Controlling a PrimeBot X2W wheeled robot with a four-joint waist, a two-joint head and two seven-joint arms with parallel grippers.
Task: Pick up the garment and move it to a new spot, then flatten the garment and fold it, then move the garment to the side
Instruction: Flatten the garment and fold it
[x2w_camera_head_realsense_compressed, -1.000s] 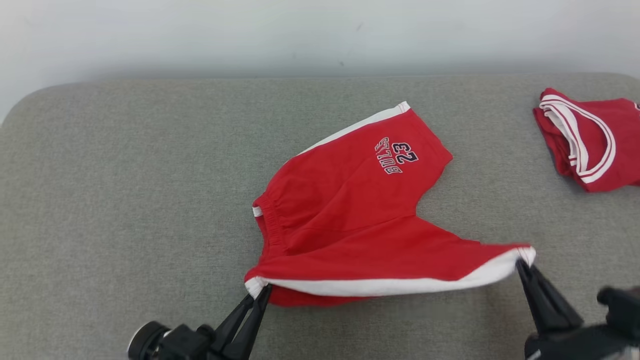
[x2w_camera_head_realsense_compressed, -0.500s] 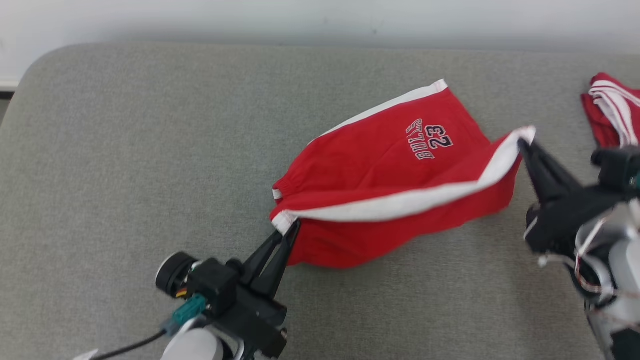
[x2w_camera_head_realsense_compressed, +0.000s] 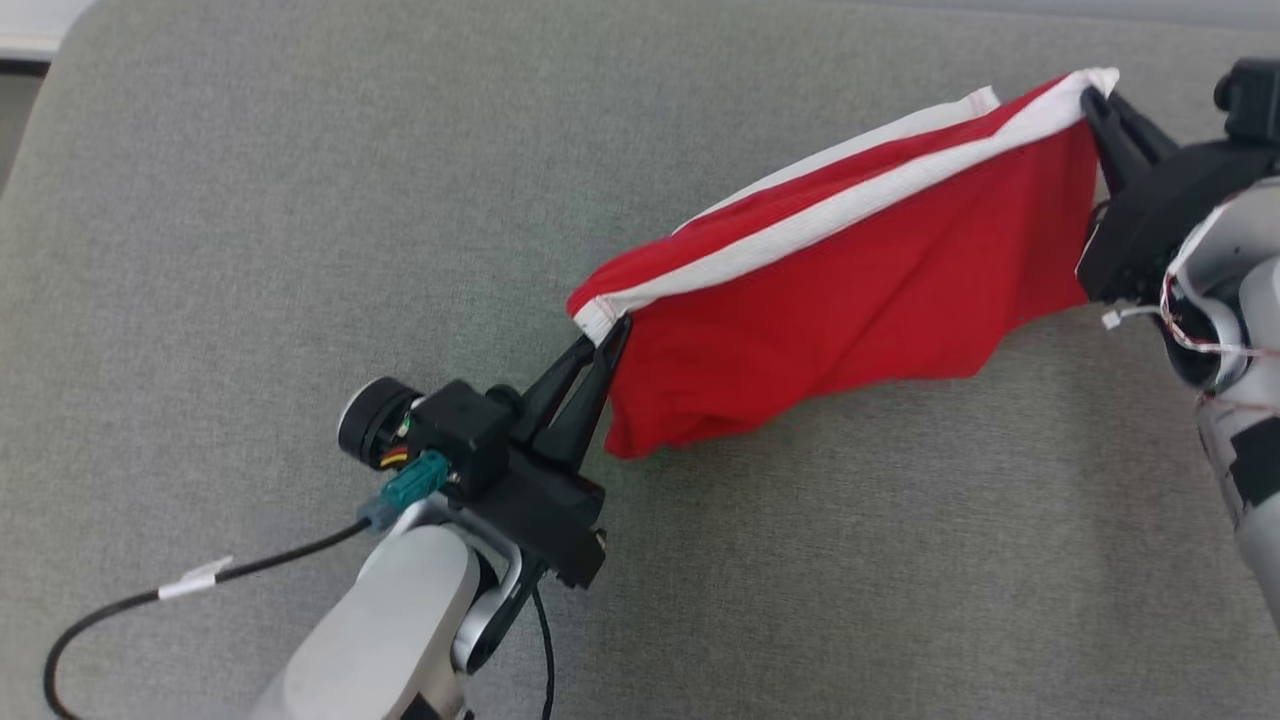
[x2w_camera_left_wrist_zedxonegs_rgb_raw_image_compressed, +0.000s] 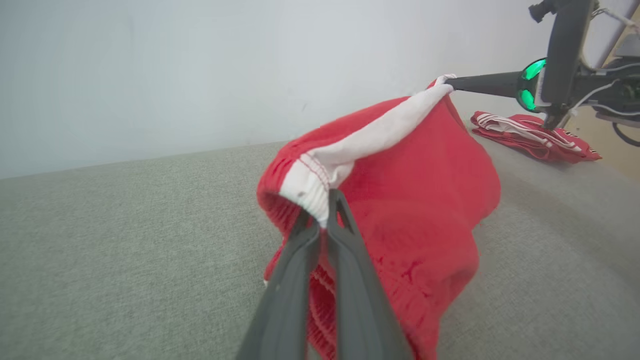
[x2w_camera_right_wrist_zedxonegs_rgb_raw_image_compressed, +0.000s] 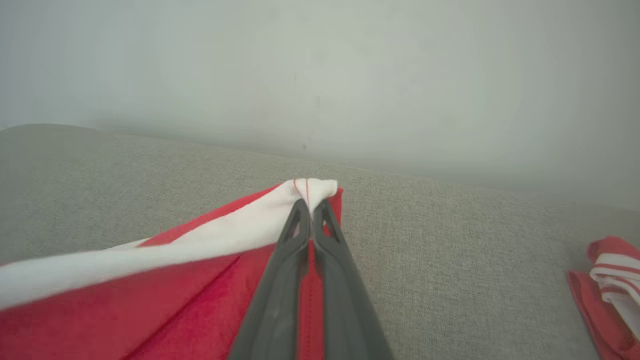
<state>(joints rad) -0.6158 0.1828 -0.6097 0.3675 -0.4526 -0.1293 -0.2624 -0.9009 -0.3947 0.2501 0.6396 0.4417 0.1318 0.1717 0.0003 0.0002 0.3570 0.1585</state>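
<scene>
Left claw (x2w_camera_head_realsense_compressed: 606, 330): clamped shut on one white-banded corner of the red shorts (x2w_camera_head_realsense_compressed: 850, 290), toward the middle of the grey cushion (x2w_camera_head_realsense_compressed: 250, 250).
Right claw (x2w_camera_head_realsense_compressed: 1092, 100): pinched tight on the other end of the band, near the cushion's far right.
Shorts: slung between both claws, mostly lifted; lower fold sagging toward the cushion right of centre, contact hard to tell.
Change: a second ago spread low with the printed number showing; now raised and swept toward the far edge, print hidden. Head camera shifted as well.
Meaning: probably mid-fold, held edge being carried over the other half; laying down and letting go not yet done.
Nearby: second red garment (x2w_camera_left_wrist_zedxonegs_rgb_raw_image_compressed: 530, 135) by the right edge, well apart; black cable (x2w_camera_head_realsense_compressed: 250, 565) across the near left corner.
In the way: apparently nothing; main risk, slack cloth bunching.
</scene>
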